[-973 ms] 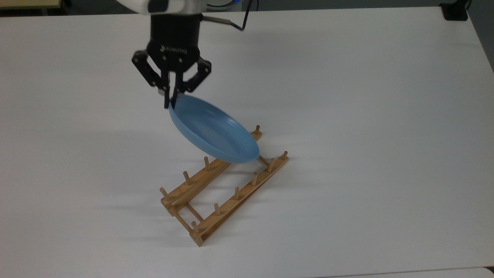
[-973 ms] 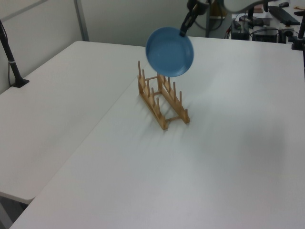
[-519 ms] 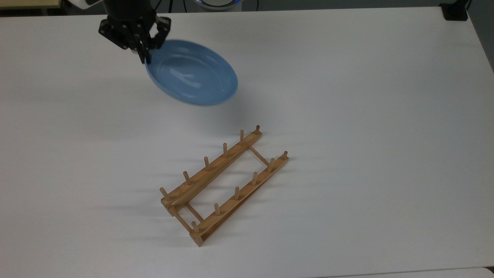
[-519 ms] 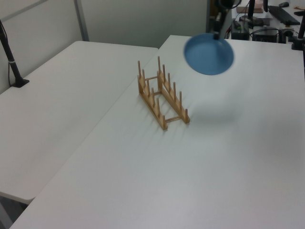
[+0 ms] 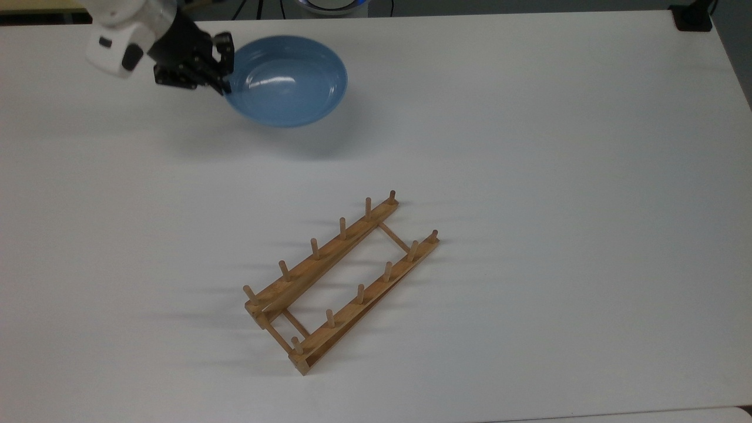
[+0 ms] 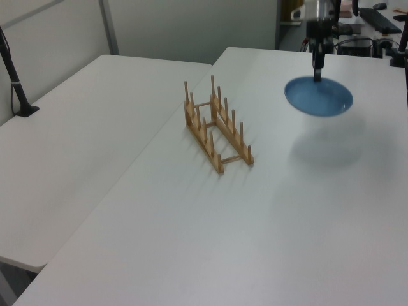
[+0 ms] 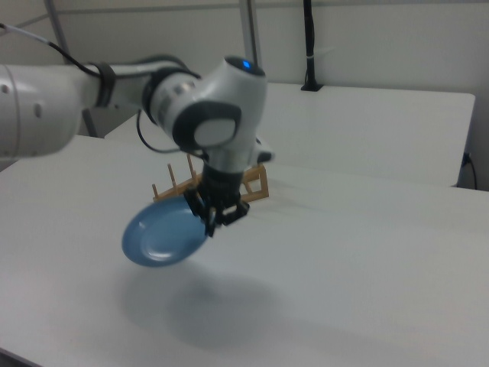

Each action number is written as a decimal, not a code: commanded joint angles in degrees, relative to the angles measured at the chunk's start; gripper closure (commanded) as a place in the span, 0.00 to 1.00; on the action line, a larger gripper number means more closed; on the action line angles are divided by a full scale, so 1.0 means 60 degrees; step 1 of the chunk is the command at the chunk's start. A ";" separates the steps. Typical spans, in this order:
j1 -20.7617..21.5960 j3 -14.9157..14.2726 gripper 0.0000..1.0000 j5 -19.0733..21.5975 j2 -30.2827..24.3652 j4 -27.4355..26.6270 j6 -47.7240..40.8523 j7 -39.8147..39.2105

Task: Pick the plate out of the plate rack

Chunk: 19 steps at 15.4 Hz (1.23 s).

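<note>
The glossy light-blue plate (image 5: 286, 80) hangs above the white table near the top view's upper left, almost level, hollow side up. My gripper (image 5: 226, 87) is shut on the plate's rim at the top view's left side. In the left view the plate (image 6: 319, 97) floats at the upper right with the gripper (image 6: 317, 78) pinching its far rim from above. The right view has the plate (image 7: 163, 233) low and left of the gripper (image 7: 209, 228). The wooden plate rack (image 5: 339, 277) stands bare on the table, well apart from the plate; its pegs also show as the rack (image 6: 215, 124) and the rack (image 7: 252, 182).
The white table (image 5: 558, 205) is wide and bare around the rack. A second white table (image 6: 76, 146) adjoins it on the left view's left, with a black post (image 6: 14, 76) at its edge. A black clamp (image 5: 693, 16) sits at the top view's upper right corner.
The plate has been lifted off the rack and carried to the top view's upper left. It tipped from steeply tilted to nearly level, and the wrist turned sideways.
</note>
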 commanded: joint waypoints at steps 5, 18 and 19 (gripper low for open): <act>0.0155 -0.0035 0.99 0.0280 0.0828 -0.1358 0.2799 -0.0160; 0.0038 -0.0035 0.00 0.0265 0.0889 -0.0846 0.2364 0.0921; 0.0053 -0.0035 0.00 0.0251 0.0656 -0.0642 0.2202 0.1113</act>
